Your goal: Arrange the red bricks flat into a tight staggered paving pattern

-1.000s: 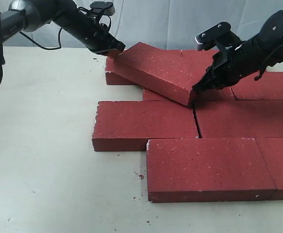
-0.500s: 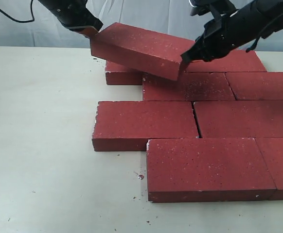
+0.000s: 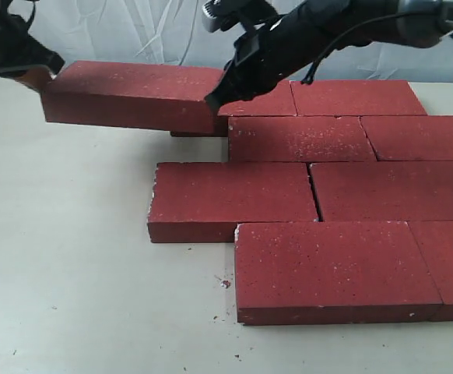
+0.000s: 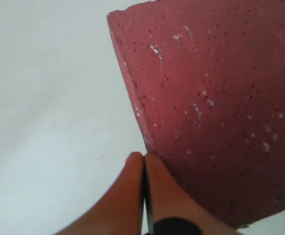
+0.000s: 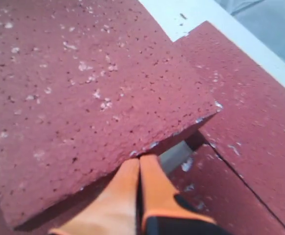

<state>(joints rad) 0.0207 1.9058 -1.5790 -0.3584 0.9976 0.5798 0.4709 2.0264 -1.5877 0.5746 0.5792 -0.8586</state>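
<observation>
One red brick (image 3: 133,95) hangs level above the table at the back left, squeezed end to end between my two grippers. My left gripper (image 3: 41,76) is shut, its tips (image 4: 143,156) pressed against the brick's left end (image 4: 221,98). My right gripper (image 3: 213,100) is shut too, its tips (image 5: 139,159) pushing on the right end (image 5: 83,88). Several other red bricks lie flat in staggered rows: a front row (image 3: 335,269), two middle rows (image 3: 230,199) and a back row (image 3: 300,139). Another brick (image 3: 199,132) is mostly hidden under the lifted one.
The pale table (image 3: 63,257) stretches left and in front of the laid bricks. A narrow gap (image 3: 315,195) separates the two bricks of the nearer middle row. Small red crumbs (image 3: 225,283) lie by the front brick. A grey cloth backdrop (image 3: 149,31) hangs behind.
The lifted brick has travelled left off the pile and levelled out from its tilt. Both arms moved left with it, the right arm reaching across the middle.
</observation>
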